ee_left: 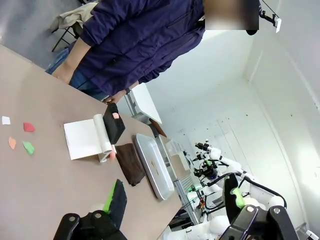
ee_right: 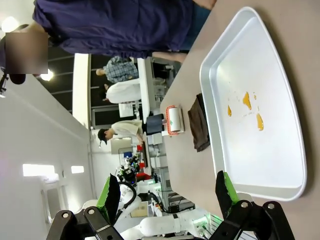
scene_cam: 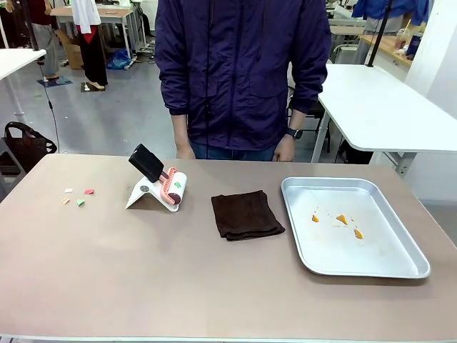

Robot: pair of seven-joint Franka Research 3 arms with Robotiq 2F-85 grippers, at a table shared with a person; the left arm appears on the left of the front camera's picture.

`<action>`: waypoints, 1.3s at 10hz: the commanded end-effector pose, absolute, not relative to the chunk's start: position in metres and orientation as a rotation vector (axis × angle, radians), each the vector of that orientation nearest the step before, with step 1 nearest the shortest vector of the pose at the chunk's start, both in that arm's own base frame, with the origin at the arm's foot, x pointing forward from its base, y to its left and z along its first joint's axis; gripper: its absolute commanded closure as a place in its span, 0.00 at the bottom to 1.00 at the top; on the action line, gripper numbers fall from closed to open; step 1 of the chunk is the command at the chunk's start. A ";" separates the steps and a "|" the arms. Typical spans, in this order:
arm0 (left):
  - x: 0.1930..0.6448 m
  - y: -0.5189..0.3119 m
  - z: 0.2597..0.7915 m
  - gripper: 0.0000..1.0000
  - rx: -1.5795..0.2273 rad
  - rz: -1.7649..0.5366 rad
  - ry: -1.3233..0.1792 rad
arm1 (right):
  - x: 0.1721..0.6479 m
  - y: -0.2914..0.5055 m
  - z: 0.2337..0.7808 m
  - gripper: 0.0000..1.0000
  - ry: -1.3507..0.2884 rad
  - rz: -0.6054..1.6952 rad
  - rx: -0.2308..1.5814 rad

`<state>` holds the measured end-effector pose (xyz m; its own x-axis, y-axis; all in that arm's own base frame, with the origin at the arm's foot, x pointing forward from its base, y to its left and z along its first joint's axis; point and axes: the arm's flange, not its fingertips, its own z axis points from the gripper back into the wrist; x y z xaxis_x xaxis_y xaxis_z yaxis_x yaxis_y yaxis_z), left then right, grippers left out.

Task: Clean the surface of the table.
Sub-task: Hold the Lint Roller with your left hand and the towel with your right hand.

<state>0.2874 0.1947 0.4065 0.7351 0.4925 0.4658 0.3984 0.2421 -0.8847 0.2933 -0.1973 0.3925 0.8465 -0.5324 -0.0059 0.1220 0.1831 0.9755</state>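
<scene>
The left gripper [ee_left: 176,200] hangs tilted above the table [scene_cam: 178,286], its fingers spread wide with nothing between them. The right gripper [ee_right: 167,192] is equally wide and empty, off to one side of the metal tray [scene_cam: 400,270]. The table fills the foreground and carries a brown cloth [scene_cam: 246,214] in its middle. Beyond its far edge a person's hand [scene_cam: 285,148] hangs down.

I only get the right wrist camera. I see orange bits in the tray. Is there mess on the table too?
Observer: Yes, small coloured scraps lie on the table, near its left end.
Operator: What's next to them?
Observer: A white tool with a black handle stands just to their right.
Operator: Is the left pincer holding anything?
Observer: No, the left pincer is open and holds nothing.
</scene>
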 end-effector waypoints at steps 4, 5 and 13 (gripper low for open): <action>0.301 0.190 0.436 0.00 -1.263 0.015 -0.746 | 0.303 -0.154 0.426 0.00 -0.432 -0.426 1.159; 0.310 0.182 0.454 0.00 -1.249 -0.041 -0.733 | 0.308 -0.126 0.443 0.00 -0.426 -0.395 1.024; 0.450 -0.014 0.544 0.00 -0.777 -0.366 -0.351 | 0.369 0.144 0.486 0.00 -0.481 0.131 0.450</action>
